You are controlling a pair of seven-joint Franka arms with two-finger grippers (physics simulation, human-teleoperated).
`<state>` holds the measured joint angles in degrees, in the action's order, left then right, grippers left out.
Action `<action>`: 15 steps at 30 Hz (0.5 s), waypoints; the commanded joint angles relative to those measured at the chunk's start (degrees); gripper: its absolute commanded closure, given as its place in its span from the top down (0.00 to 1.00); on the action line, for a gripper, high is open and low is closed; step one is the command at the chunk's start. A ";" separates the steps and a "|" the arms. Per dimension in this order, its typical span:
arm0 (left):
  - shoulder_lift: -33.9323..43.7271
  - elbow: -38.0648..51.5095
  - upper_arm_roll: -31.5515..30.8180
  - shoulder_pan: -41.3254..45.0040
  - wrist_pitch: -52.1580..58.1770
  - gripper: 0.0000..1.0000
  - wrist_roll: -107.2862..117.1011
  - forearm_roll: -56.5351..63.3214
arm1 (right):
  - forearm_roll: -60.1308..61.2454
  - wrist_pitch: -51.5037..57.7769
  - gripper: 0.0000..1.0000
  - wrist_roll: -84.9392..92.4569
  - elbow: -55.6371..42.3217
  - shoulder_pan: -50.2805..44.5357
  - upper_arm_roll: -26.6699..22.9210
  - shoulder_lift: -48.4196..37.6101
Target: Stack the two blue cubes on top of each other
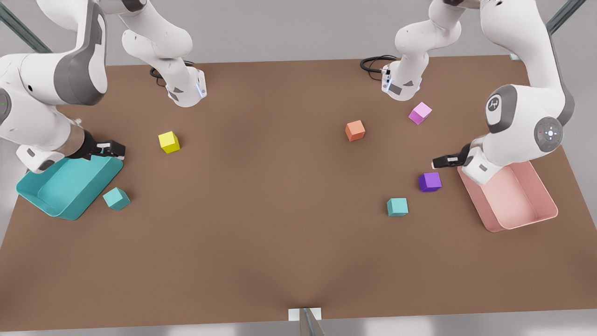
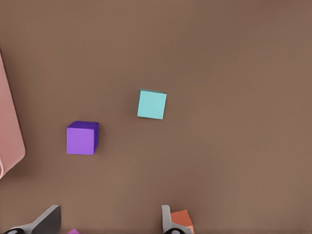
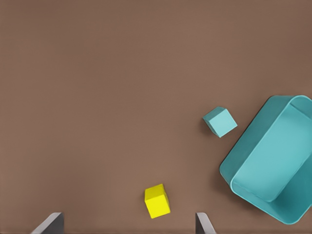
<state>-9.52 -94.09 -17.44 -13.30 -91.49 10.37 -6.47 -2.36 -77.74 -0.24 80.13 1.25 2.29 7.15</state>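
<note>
At the front view's left, your right gripper (image 1: 109, 149) hangs above the far rim of the teal tray (image 1: 32, 193), fingers spread wide and holding nothing. Just beside that tray on the table (image 1: 280, 233) lies one blue cube (image 1: 116, 198), turned a little askew, with the yellow cube (image 1: 169, 142) farther back. Nothing is stacked yet, so you seem to be at the very start, before any grasp. Across the table the second blue cube (image 1: 397, 206) sits squarely, near the purple cube (image 1: 429, 181). Your left gripper (image 1: 440, 162) hovers behind them by the pink tray (image 1: 536, 219), also released and empty. Next, I judge, you lower one claw over its nearby cube, matching the cube's rotation, and avoid nudging the purple neighbour.
</note>
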 commanded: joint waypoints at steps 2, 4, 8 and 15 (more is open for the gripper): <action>-0.32 -0.04 -0.05 -0.23 -0.01 1.00 3.52 0.15 | -0.54 0.04 1.00 2.44 -0.50 0.07 0.00 0.85; -0.32 -0.04 -0.05 -0.23 -0.01 1.00 3.52 0.15 | -2.82 0.40 1.00 2.70 -6.29 1.83 -0.44 8.58; -1.11 -0.04 -0.05 -0.32 0.95 1.00 3.60 0.06 | -0.10 -5.14 1.00 -14.40 -4.21 6.14 -0.53 15.71; -1.99 -0.13 -0.05 -0.32 2.63 1.00 3.78 0.06 | 0.51 -10.33 1.00 -36.14 4.42 7.19 -0.53 19.57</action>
<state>-11.48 -94.20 -17.45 -13.64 -89.73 12.40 -6.45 -2.34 -83.96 -11.32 83.62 8.20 1.72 26.65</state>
